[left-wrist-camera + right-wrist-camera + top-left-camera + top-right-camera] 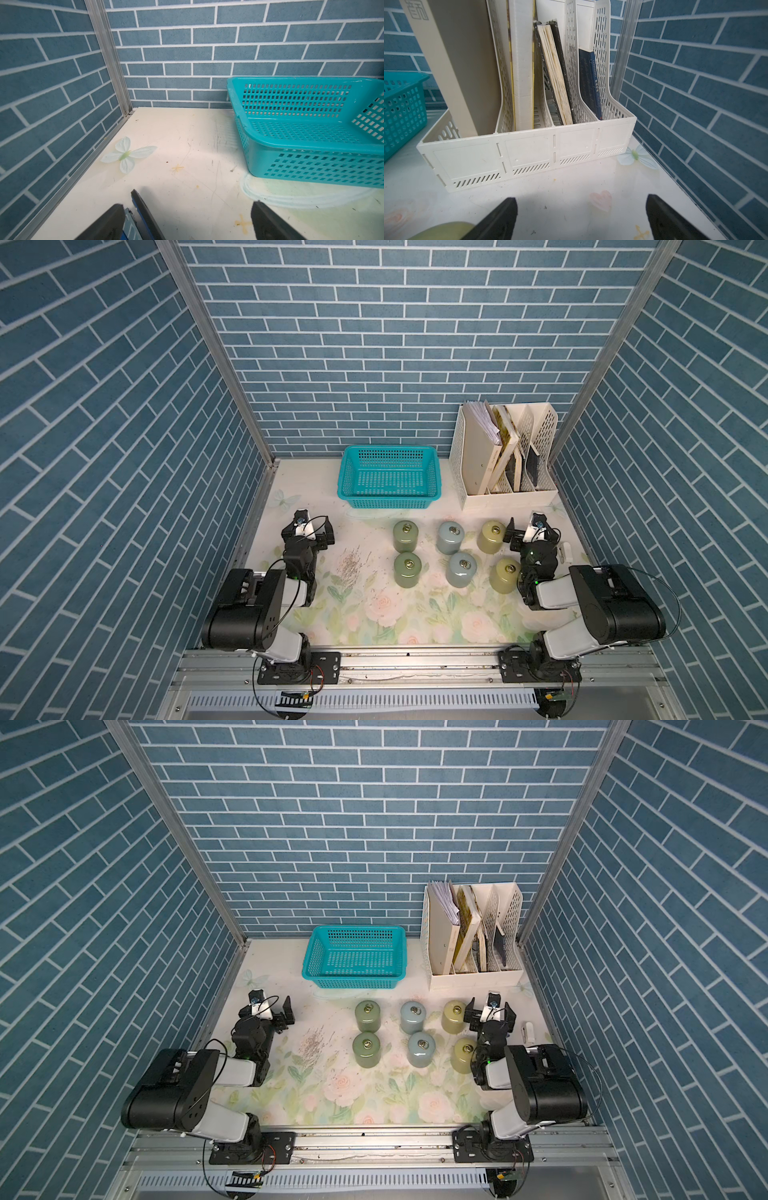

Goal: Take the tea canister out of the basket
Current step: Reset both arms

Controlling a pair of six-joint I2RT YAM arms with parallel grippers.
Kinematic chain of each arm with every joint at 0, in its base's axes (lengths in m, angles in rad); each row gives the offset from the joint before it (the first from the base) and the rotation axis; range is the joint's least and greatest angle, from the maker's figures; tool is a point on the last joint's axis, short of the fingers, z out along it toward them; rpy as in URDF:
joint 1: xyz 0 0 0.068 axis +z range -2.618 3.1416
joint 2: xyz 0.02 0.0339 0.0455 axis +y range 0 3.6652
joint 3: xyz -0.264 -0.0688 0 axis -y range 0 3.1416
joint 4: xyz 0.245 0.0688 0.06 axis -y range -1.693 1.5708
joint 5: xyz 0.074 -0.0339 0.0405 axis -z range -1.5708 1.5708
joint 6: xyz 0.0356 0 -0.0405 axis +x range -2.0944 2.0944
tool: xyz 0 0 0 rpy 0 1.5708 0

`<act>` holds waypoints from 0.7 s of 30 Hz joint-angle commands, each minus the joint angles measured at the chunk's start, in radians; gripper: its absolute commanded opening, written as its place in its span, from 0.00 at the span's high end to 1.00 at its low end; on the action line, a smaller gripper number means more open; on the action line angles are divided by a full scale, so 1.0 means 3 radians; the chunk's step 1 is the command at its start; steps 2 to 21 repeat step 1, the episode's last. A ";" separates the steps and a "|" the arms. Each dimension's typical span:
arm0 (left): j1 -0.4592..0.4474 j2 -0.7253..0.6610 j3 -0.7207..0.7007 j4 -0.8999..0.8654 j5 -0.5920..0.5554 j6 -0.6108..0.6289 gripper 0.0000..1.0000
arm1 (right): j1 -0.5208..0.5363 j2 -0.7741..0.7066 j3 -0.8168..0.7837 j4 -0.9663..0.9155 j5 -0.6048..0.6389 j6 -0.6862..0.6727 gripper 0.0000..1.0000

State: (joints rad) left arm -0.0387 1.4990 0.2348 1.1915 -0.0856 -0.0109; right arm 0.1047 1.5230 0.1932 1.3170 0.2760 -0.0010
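The teal basket (390, 498) (353, 981) stands at the back middle of the table, and nothing shows inside it. Its near corner shows in the left wrist view (311, 145). Several tea canisters stand upright on the table in front of the basket, in two rows: dark green (405, 536), blue-grey (451, 537) and yellow-green (491, 537). My left gripper (308, 529) (194, 197) is open over bare table, left of the canisters. My right gripper (532, 531) (581, 198) is open just right of the yellow-green canister (446, 228), holding nothing.
A cream file rack (505, 489) (529, 158) with folders and books stands at the back right, next to the basket. A small white object (565, 551) lies by the right wall. Blue brick walls close in three sides.
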 commanded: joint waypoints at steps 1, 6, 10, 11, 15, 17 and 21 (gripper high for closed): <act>-0.0004 0.0009 0.0000 0.0072 -0.0018 0.0021 0.00 | -0.0002 0.0026 -0.0004 0.0078 -0.0014 -0.0058 0.00; -0.0004 0.0009 0.0000 0.0072 -0.0018 0.0021 0.00 | -0.0002 0.0026 -0.0004 0.0078 -0.0014 -0.0058 0.00; -0.0004 0.0009 0.0000 0.0072 -0.0018 0.0021 0.00 | -0.0002 0.0026 -0.0004 0.0078 -0.0014 -0.0058 0.00; -0.0004 0.0009 0.0000 0.0072 -0.0018 0.0021 0.00 | -0.0002 0.0026 -0.0004 0.0078 -0.0014 -0.0058 0.00; -0.0004 0.0009 0.0000 0.0072 -0.0018 0.0021 0.00 | -0.0002 0.0026 -0.0004 0.0078 -0.0014 -0.0058 0.00; -0.0004 0.0009 0.0000 0.0072 -0.0018 0.0021 0.00 | -0.0002 0.0026 -0.0004 0.0078 -0.0014 -0.0058 0.00; -0.0004 0.0009 0.0000 0.0072 -0.0018 0.0021 0.00 | -0.0002 0.0026 -0.0004 0.0078 -0.0014 -0.0058 0.00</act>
